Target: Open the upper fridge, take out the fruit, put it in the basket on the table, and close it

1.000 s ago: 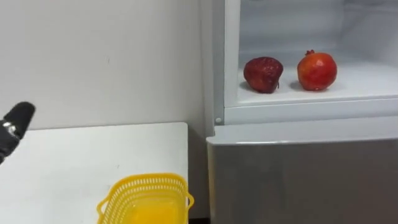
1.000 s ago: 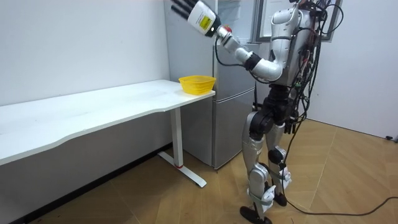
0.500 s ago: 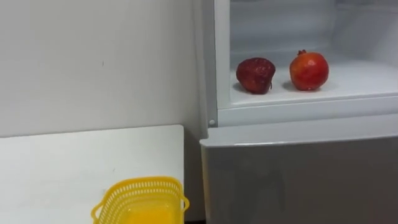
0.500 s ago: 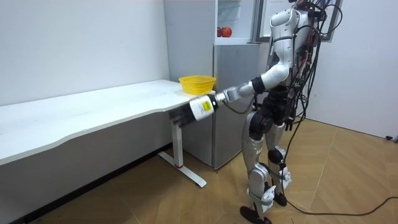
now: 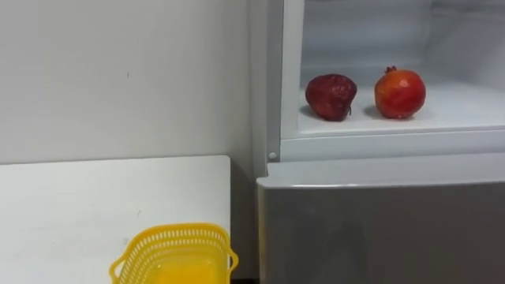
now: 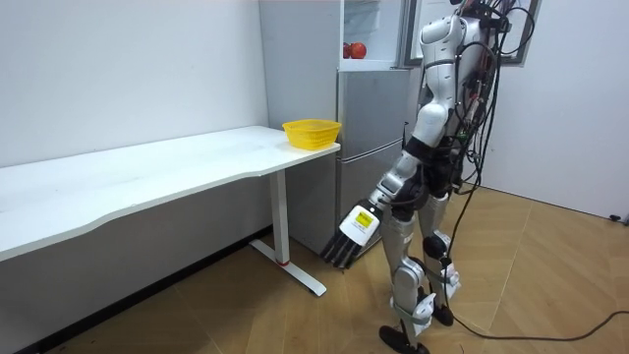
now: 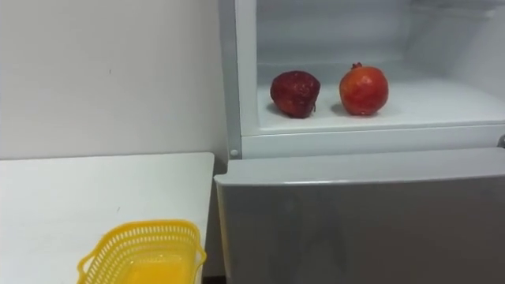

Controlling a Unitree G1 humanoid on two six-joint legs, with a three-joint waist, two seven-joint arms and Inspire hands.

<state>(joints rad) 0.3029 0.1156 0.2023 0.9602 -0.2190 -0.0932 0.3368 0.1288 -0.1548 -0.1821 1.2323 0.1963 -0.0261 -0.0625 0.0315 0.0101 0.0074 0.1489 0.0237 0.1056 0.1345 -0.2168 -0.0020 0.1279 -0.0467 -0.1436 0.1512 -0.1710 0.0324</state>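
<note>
The upper fridge compartment stands open. On its white shelf (image 5: pixel 461 106) lie a dark red fruit (image 5: pixel 331 95) and, to its right, a brighter red pomegranate (image 5: pixel 399 92), a small gap between them. In the room view I stand facing the fridge (image 6: pixel 369 147), with both fruits (image 6: pixel 354 49) at about chest height. My left hand (image 6: pixel 352 236) hangs low beside my leg, fingers straight and pointing at the floor, holding nothing.
A yellow mesh basket (image 5: pixel 170 232) sits at the corner of the white table (image 5: pixel 95 197), just left of the fridge. The grey lower fridge door (image 5: pixel 379 225) is closed. Wooden floor (image 6: pixel 246 305) lies open around the table legs.
My left arm has swung down from high in front of the fridge to hang by my leg; the hand has left the eye view. The fruits and basket stay put.
</note>
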